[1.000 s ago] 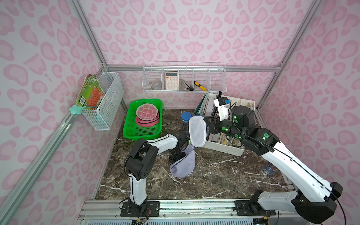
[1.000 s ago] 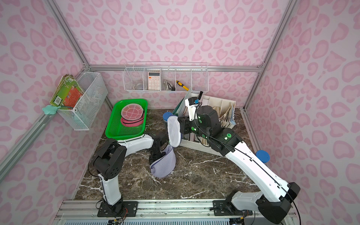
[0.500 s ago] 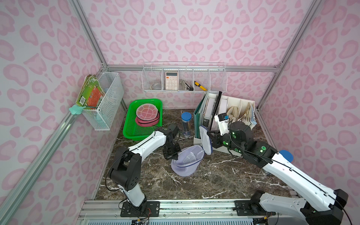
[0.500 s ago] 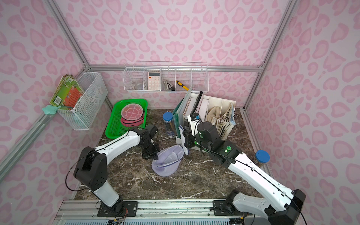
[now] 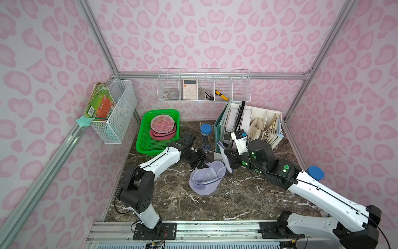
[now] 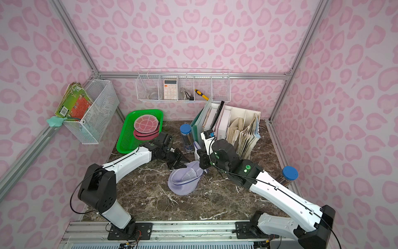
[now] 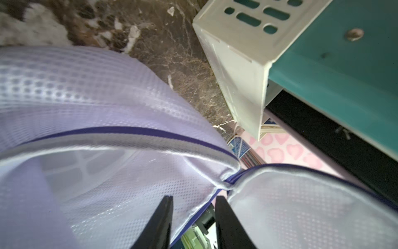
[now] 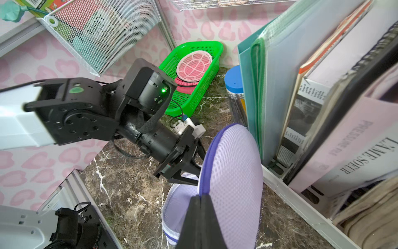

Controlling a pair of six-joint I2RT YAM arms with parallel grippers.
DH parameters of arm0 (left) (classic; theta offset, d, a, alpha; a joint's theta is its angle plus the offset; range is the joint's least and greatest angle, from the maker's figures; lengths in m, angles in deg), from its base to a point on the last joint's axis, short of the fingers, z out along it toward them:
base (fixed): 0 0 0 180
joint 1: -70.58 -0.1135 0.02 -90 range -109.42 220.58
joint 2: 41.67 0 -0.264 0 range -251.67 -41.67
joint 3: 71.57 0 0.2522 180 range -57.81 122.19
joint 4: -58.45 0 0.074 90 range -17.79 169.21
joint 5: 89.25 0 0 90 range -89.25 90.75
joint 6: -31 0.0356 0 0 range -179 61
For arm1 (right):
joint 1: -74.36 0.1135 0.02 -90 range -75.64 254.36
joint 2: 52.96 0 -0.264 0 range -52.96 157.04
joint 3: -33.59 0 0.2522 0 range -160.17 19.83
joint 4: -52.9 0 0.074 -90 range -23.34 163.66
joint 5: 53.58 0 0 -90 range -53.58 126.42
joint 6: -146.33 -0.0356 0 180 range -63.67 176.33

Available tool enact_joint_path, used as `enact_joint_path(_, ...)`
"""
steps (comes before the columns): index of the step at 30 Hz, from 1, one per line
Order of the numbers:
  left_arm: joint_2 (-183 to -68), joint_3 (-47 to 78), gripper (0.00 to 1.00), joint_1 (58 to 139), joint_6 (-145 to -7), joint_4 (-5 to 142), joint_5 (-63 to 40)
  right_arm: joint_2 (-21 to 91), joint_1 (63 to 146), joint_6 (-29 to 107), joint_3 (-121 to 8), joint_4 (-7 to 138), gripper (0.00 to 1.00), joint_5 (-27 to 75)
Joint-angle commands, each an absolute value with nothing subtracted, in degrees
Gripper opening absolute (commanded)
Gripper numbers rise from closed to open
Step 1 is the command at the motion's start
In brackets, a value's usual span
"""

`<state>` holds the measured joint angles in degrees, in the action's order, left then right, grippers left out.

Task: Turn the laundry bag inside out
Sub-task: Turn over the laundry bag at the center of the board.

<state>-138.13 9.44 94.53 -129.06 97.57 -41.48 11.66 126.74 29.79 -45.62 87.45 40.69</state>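
Lavender mesh laundry bag with dark purple trim (image 5: 206, 181) lies slumped and open near the middle of the dark brown marble bench (image 5: 215, 207), between the two arms. One round flap of it stands upright beside the white file organiser full of books and folders (image 5: 256, 113).

The left arm (image 5: 159, 161) rises from its base at the front edge and folds sharply at the elbow. Its white forearm runs low over the bench towards the bag, passing the corner of the green plastic basket (image 5: 142, 138). The left end effector (image 7: 193, 198) points down and to the right at the far rim of the bag. Its two black fingers (image 7: 165, 215) are spread a little, with a clear gap between them. In the left wrist view the trimmed edge of the mesh shows through that gap. The tips sit right at the fabric, but it cannot be told whether they touch it.

The right arm (image 5: 312, 189) stretches long and low from its base at the front right corner. Its dark wrist is turned beside the organiser. The right end effector (image 8: 200, 197) has its fingers pressed tight together, pinching the purple-trimmed edge of the upright flap, which stands up from the fingertips in the right wrist view. A clear jar with a blue lid (image 5: 205, 138) stands just behind the two end effectors.
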Motion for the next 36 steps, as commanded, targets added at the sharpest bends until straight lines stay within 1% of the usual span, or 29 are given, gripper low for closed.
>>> enact_joint_path(1,-139.0,9.2,0.39,94.4,-137.0,87.0,-44.3,11.3,127.5,30.0,-45.4,85.7,0.0,41.4)
enact_joint_path(5,-141.6,9.9,0.39,94.4,-138.7,85.8,-44.6,11.0,128.0,29.6,-45.1,85.4,0.0,41.7)
enact_joint_path(10,-143.1,8.9,0.37,94.5,-140.6,84.8,-44.8,10.5,128.3,29.4,-44.7,85.4,0.0,42.1)
enact_joint_path(15,-144.4,8.9,0.38,95.1,-142.0,84.6,-46.4,10.3,128.5,29.1,-44.4,85.2,0.0,42.4)
enact_joint_path(21,-143.1,7.4,0.38,95.3,-144.0,84.3,-47.7,10.3,128.6,29.0,-44.1,84.9,0.0,42.6)
enact_joint_path(28,-140.4,7.5,0.39,95.3,-143.4,88.1,-47.2,10.5,128.9,29.0,-43.7,84.3,0.0,42.5)
enact_joint_path(36,-143.1,8.4,0.39,95.5,-144.9,85.7,-47.5,10.8,129.9,28.9,-44.0,83.8,0.0,42.6)
